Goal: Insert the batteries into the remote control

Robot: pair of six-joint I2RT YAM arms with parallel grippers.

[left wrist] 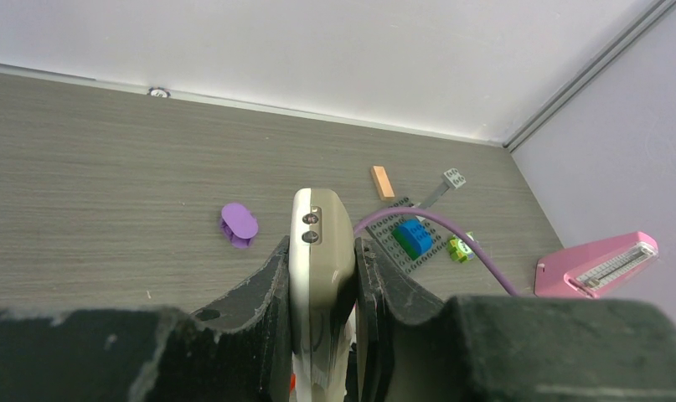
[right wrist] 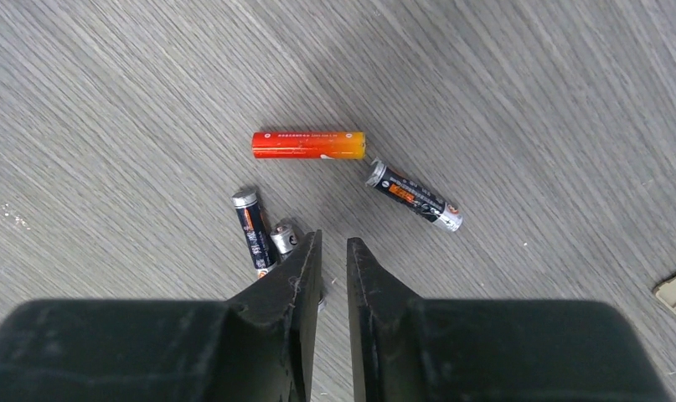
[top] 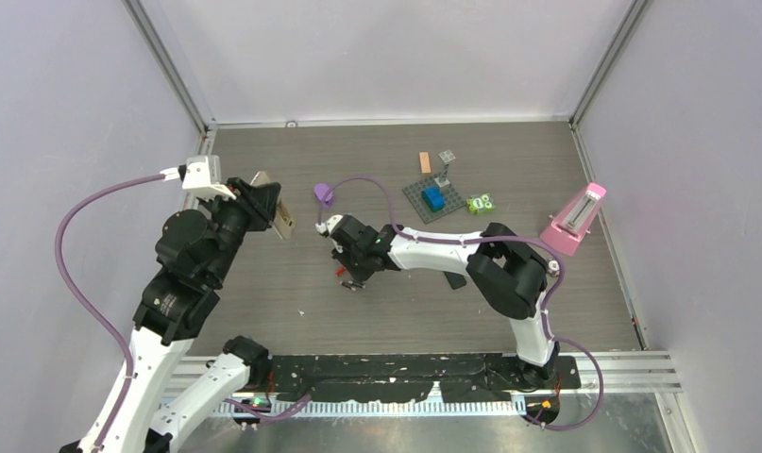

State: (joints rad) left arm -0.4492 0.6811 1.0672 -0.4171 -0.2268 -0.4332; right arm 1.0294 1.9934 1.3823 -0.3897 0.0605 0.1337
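Two arms over the grey table (top: 263, 311). Left gripper (left wrist: 322, 249) clamps the beige remote control (left wrist: 320, 222), held up off the surface. Right gripper (right wrist: 332, 241) sits low over the loose batteries (right wrist: 309, 144) on the tabletop. Its jaws are nearly together with nothing seen between them, so the grip is uncertain. Best: straddle one cell mid-length, clear of neighbours, before lifting.

A purple piece (top: 323, 193) lay left of a grey plate (top: 417, 193) bearing a blue brick (top: 434, 198); orange strip (top: 425, 162), green block (top: 481, 203) and pink metronome (top: 573, 222) nearby
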